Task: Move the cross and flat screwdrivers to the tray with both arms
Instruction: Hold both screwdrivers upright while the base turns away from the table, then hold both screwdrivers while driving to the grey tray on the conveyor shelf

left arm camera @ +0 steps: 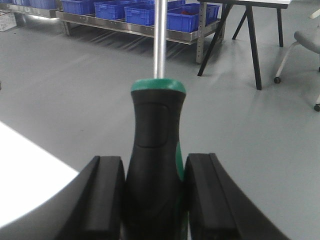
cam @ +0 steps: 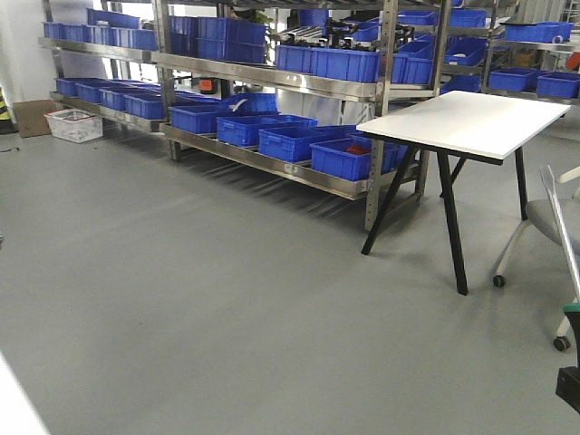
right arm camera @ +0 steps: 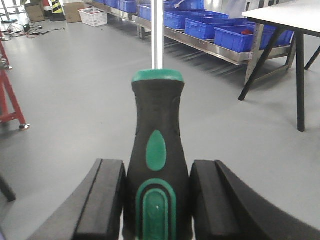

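Note:
In the left wrist view my left gripper [left arm camera: 155,175] is shut on the black-and-green handle of one screwdriver [left arm camera: 156,145], whose silver shaft runs up out of the top of the frame. In the right wrist view my right gripper [right arm camera: 157,180] is shut on the handle of the other screwdriver [right arm camera: 158,150], with its shaft also pointing up and away. Both tools are held in the air above the grey floor. Only one tip is in view, and I cannot tell cross from flat. The tray is out of view. One gripper shows partly at the right edge of the front view.
A metal rack [cam: 272,154] with several blue crates [cam: 299,140] stands across the back. A white table on black legs [cam: 467,122] is at the right, with an office chair [cam: 557,227] beside it. A white table corner [left arm camera: 25,170] lies low left of my left gripper.

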